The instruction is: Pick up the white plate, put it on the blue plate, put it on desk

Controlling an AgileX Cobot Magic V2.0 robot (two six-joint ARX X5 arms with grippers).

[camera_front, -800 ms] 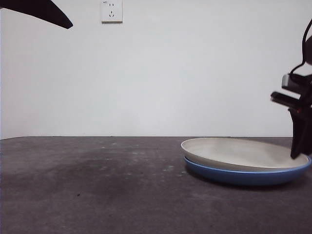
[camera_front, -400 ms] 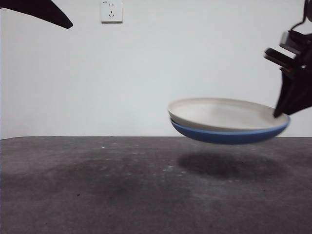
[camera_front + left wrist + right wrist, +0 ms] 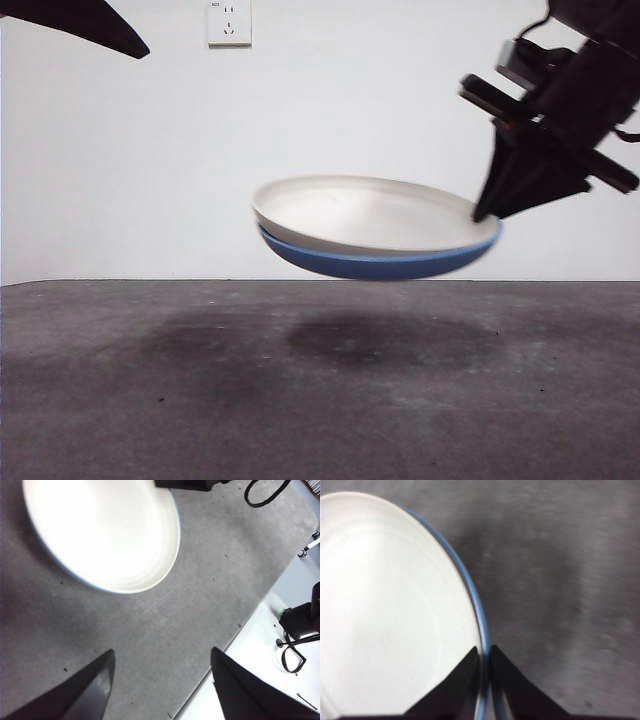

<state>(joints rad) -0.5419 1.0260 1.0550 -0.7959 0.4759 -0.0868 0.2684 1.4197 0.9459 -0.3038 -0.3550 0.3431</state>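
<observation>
right gripper (image 3: 487,212): black, pointy jaws, boxy grey part on top, maybe a small orange spot | left gripper (image 3: 160,690): two black wedge jaws | black looped cable (image 3: 265,495)

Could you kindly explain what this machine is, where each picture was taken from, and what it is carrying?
This is a two-armed table robot; each arm ends in a pincer of two black jaws. One picture comes from a low camera looking level across the desk. The other two come from cameras on the arms' wrists, looking down past each pincer. The right pincer is shut on the rim of two stacked plates: the white plate sits in the blue plate, and both hang in the air above the desk, casting a shadow on it. The right wrist view shows the jaws pinching that rim. The left pincer is open, holds nothing and waits apart. A wall socket is behind.
</observation>
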